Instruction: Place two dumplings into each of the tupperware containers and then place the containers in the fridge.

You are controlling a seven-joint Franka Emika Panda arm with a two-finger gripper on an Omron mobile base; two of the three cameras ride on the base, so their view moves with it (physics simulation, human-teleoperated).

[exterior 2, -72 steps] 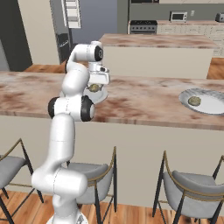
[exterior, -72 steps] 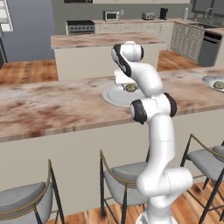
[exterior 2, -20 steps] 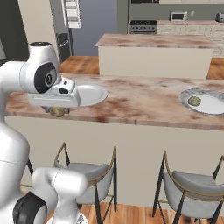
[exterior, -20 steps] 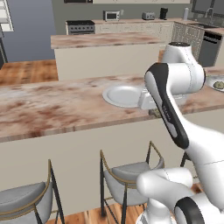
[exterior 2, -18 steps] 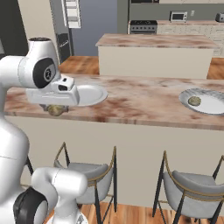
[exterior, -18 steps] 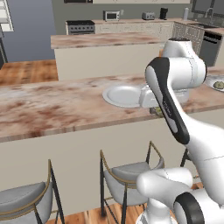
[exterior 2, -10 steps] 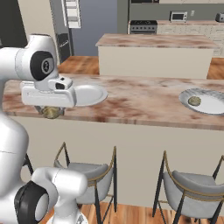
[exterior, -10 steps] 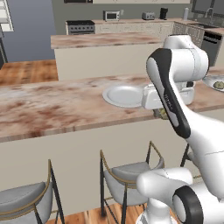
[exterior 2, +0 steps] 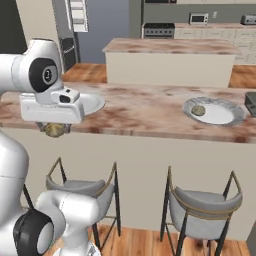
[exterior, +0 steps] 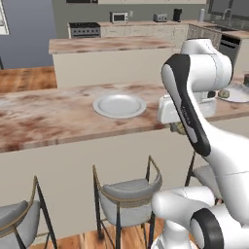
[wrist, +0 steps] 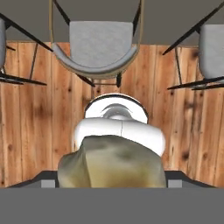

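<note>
Hand view shows your end effector pinching a dumpling above the wooden floor. Judging from that, nothing is packed yet; another dumpling waits on the far plate on the tabletop.

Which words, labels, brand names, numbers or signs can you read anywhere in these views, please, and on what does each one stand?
None: no legible text in any view.
The microwave and the range on the far counter show no lettering that can be made out.
The near plate, the held dumpling and the hand carry no marks.
</note>
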